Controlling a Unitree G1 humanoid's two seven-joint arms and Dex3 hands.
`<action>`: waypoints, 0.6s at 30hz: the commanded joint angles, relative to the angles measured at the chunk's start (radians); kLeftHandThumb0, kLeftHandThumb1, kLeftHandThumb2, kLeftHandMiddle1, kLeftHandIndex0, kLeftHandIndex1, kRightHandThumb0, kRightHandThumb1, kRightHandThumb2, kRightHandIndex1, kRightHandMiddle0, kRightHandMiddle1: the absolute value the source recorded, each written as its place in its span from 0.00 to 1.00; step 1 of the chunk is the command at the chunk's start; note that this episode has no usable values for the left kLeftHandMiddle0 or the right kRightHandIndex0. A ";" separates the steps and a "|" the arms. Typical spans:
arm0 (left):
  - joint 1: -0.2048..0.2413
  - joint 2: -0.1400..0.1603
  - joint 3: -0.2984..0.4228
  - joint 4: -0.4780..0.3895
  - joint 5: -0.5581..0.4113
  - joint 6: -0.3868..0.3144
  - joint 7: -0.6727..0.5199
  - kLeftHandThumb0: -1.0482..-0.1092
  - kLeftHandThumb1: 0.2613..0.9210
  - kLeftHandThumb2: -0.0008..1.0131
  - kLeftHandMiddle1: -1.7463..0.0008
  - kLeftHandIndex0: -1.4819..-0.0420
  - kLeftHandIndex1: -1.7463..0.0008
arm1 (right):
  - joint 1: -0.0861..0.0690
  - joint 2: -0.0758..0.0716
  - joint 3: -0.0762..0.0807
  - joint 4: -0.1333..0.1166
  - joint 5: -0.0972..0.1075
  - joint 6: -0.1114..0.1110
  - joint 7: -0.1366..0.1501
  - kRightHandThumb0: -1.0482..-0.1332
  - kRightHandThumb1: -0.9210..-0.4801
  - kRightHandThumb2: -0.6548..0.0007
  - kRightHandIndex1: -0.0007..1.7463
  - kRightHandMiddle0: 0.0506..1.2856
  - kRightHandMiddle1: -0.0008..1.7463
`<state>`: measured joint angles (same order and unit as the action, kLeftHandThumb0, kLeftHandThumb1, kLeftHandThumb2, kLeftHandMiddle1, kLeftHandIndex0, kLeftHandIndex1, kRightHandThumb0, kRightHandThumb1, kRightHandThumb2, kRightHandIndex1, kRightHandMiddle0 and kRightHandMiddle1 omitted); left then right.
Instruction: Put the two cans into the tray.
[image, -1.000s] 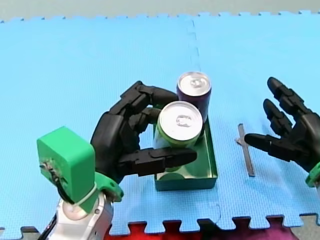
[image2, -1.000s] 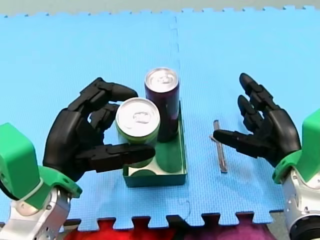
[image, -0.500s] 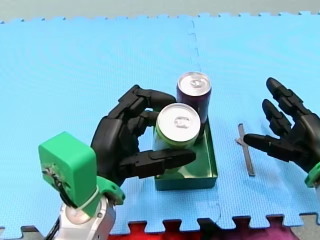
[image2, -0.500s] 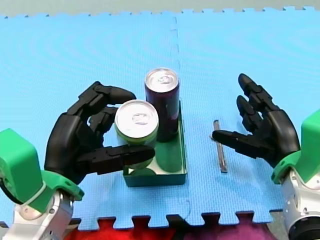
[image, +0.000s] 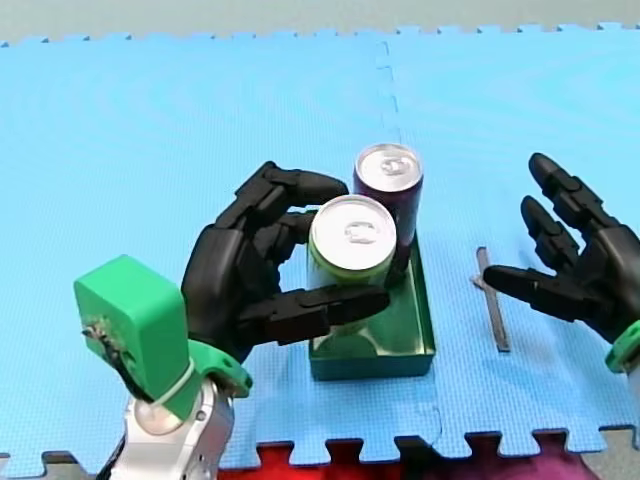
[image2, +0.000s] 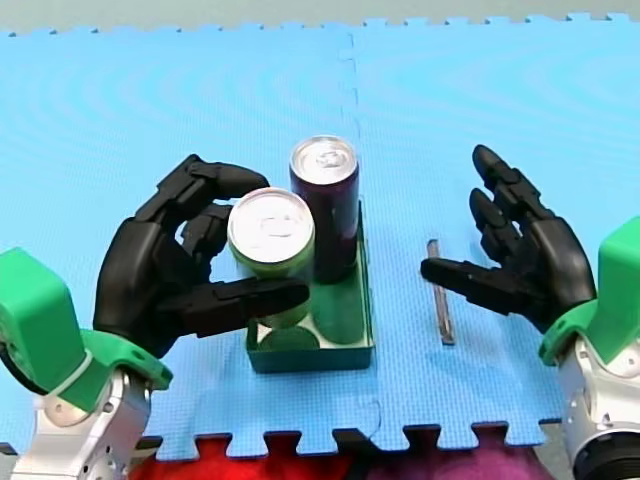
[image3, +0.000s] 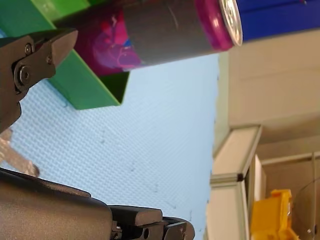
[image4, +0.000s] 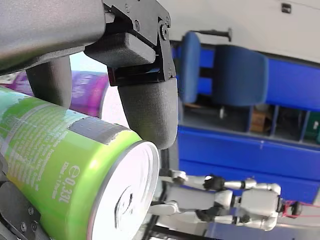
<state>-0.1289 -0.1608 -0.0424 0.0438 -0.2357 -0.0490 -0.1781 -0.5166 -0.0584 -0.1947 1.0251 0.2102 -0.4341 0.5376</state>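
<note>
Blue foam mat (image: 150, 120) under tray (image: 372, 366)

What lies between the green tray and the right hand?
A thin grey strip on the blue mat, beside the right hand; both head views show it.

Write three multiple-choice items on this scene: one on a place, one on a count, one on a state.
1. The purple can is: A. held in the air; B. standing at the far end inside the green tray; C. stacked on another can.
2. Cans in the scene: A. one; B. three; C. two.
3. The left hand is: A. shut on the green can; B. open; C. shut on nothing.
Answers: B, its base sits within the tray walls; C, one purple and one green; A, it wraps that can over the tray's near end, while the right hand is open, right of the tray.
</note>
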 joint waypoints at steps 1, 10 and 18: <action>-0.016 0.001 0.000 -0.006 0.002 -0.009 0.003 0.50 0.91 0.00 0.00 0.60 0.00 | -0.003 0.000 0.000 0.003 0.001 0.000 -0.002 0.33 0.53 1.00 0.00 0.09 0.00; -0.010 0.004 -0.003 -0.007 0.001 -0.009 -0.007 0.53 0.91 0.00 0.00 0.60 0.00 | -0.005 0.003 0.001 0.001 0.001 0.002 -0.007 0.36 0.54 1.00 0.00 0.09 0.00; 0.000 0.002 -0.006 0.025 0.004 -0.021 -0.018 0.54 0.91 0.00 0.00 0.61 0.00 | -0.001 0.001 0.016 0.000 -0.029 -0.028 -0.048 0.31 0.47 0.98 0.00 0.09 0.00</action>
<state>-0.1270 -0.1592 -0.0491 0.0608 -0.2268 -0.0575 -0.1920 -0.5170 -0.0529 -0.1822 1.0253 0.1875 -0.4480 0.5008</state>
